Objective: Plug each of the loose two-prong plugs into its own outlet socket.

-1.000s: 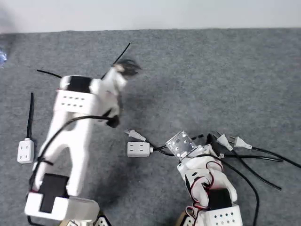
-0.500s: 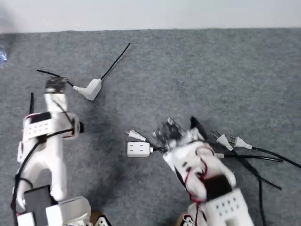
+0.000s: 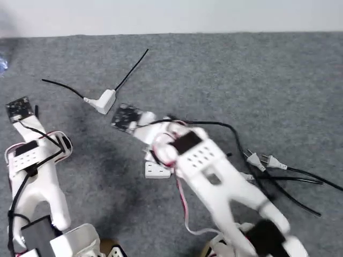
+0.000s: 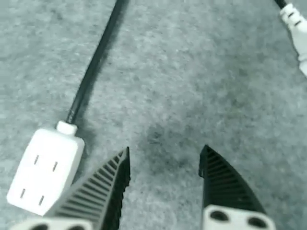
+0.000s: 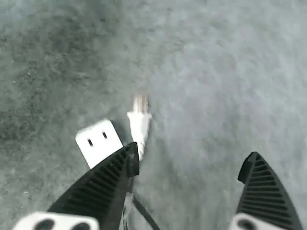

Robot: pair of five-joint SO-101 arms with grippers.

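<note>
Jaws of the left gripper [image 4: 165,165] stand apart over carpet [image 4: 192,96]. The left wrist view places the left socket [image 4: 45,170] just beside one finger [image 4: 112,182], slots up, long axis in line with its black cord [image 4: 96,57]. The high view adds a plug [image 3: 103,100] already in a socket, well apart from the centre socket [image 3: 157,170], whose long axis runs left to right. The right gripper [image 5: 192,165] is likewise open. Its wrist view places a short plug [image 5: 139,125] just beside that socket, prongs pointing away from the gripper. Two plugs [image 3: 253,159] lie side by side at far right, prongs toward the right arm [image 3: 214,176].
</note>
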